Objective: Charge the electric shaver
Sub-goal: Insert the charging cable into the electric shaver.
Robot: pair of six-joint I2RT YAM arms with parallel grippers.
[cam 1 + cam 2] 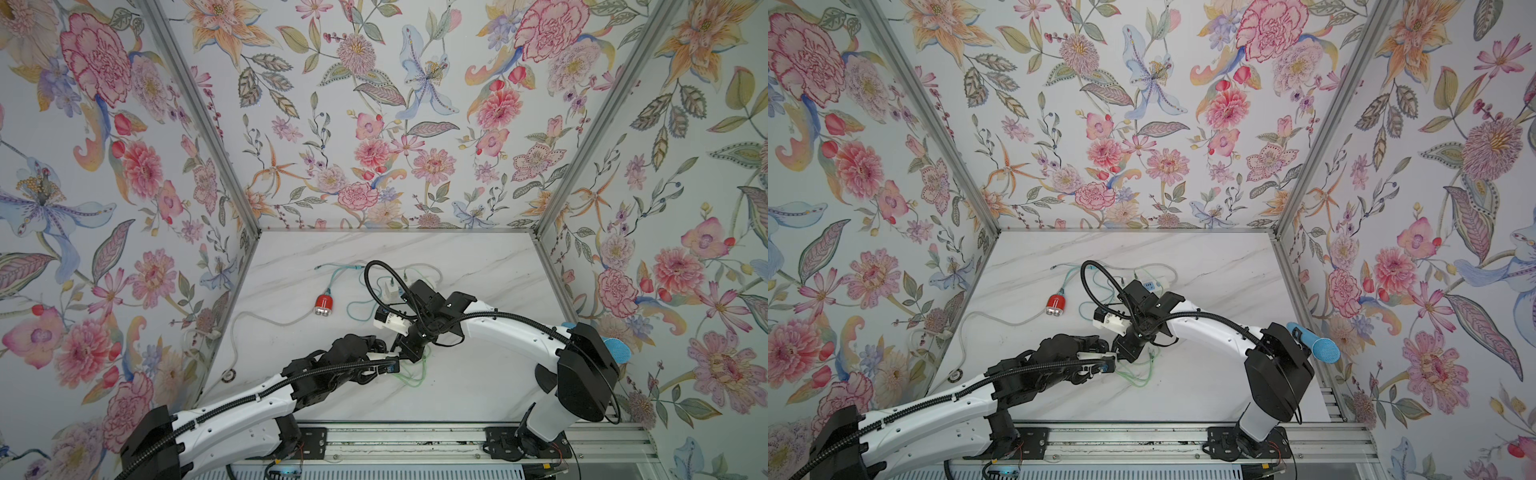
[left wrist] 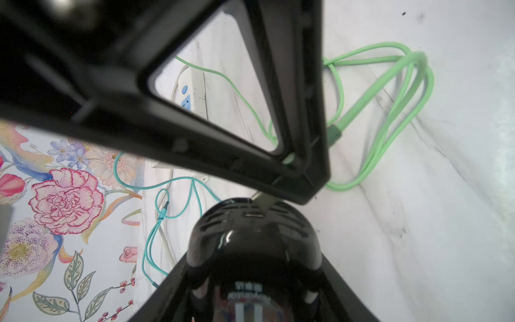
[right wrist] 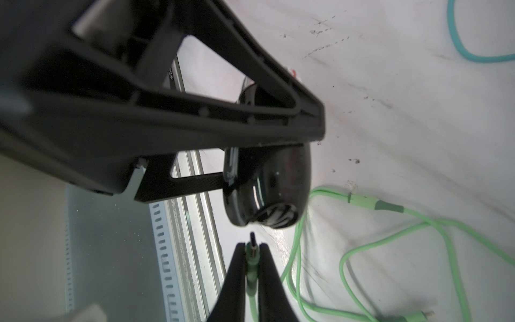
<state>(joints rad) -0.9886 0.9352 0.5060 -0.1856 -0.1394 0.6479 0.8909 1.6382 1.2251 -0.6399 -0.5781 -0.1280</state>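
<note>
My left gripper (image 2: 253, 295) is shut on the black electric shaver (image 2: 252, 251), with a finger on either side of its body. The shaver's slotted end with the charging port (image 2: 254, 215) faces my right gripper (image 3: 252, 249). That gripper is shut on the plug (image 3: 252, 260) of the green cable (image 3: 362, 251). The plug's metal tip (image 2: 264, 201) sits right at the port's edge; whether it is inside I cannot tell. In both top views the two grippers (image 1: 395, 358) (image 1: 1116, 358) meet at mid table and hide the shaver.
A red and silver device (image 1: 323, 305) lies at the left on a teal cable (image 1: 332, 282). A white power strip (image 1: 1156, 286) sits behind the right arm. Loops of green cable (image 1: 1138, 376) lie beside the grippers. A blue brush (image 1: 1323, 348) rests at the right wall.
</note>
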